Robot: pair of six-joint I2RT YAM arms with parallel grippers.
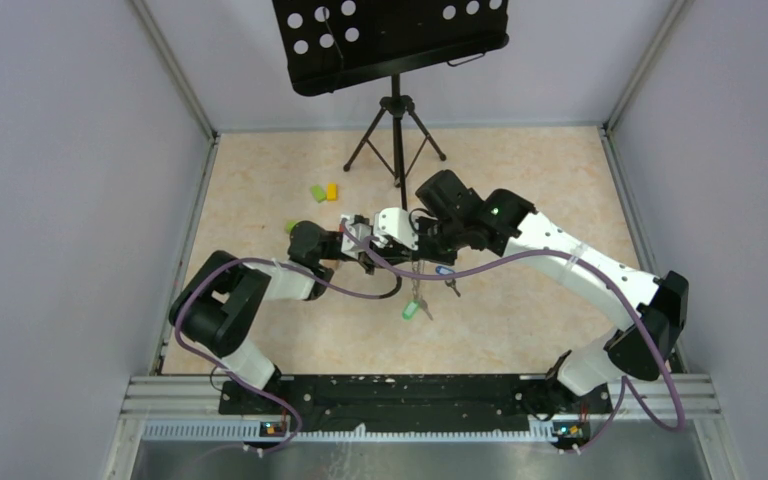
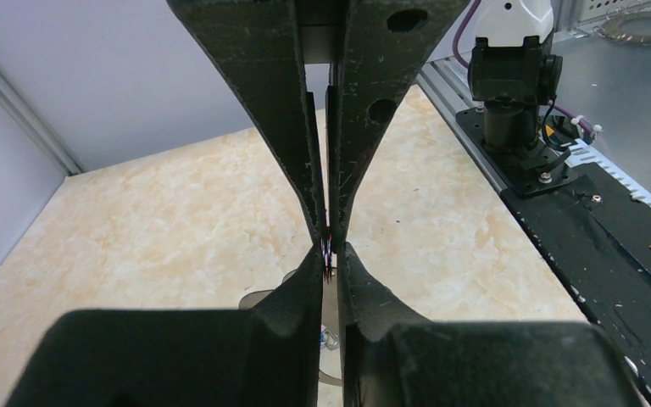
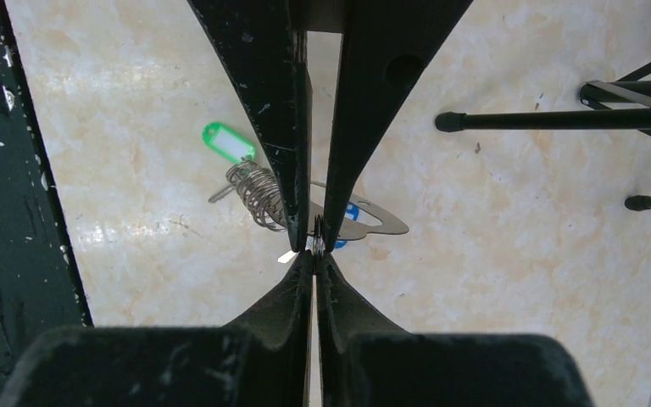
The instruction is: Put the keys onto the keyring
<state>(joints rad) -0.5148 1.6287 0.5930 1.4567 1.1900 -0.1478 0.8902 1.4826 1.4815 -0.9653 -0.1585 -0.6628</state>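
My left gripper [image 1: 362, 248] and right gripper [image 1: 412, 252] meet above the middle of the table, both shut. In the left wrist view the left gripper [image 2: 328, 251] pinches a thin edge-on piece of the keyring [image 2: 328, 254], whose dark loop [image 1: 392, 291] hangs below it. The right gripper [image 3: 316, 246] pinches a thin metal part of the keyring; on the table lies the blue key, whose blue tag [image 3: 349, 211] is mostly hidden behind the fingers and also shows from above [image 1: 444, 270]. The green key's tag [image 3: 227, 142] hangs by a metallic coiled chain [image 3: 258, 195] and also shows from above [image 1: 410, 310].
A black tripod stand [image 1: 397, 130] with a perforated black board stands at the back, its feet in the right wrist view [image 3: 559, 120]. Green [image 1: 317, 193] and yellow [image 1: 332, 191] blocks lie back left. Grey walls close in three sides. The black base rail [image 1: 390, 395] runs along the near edge.
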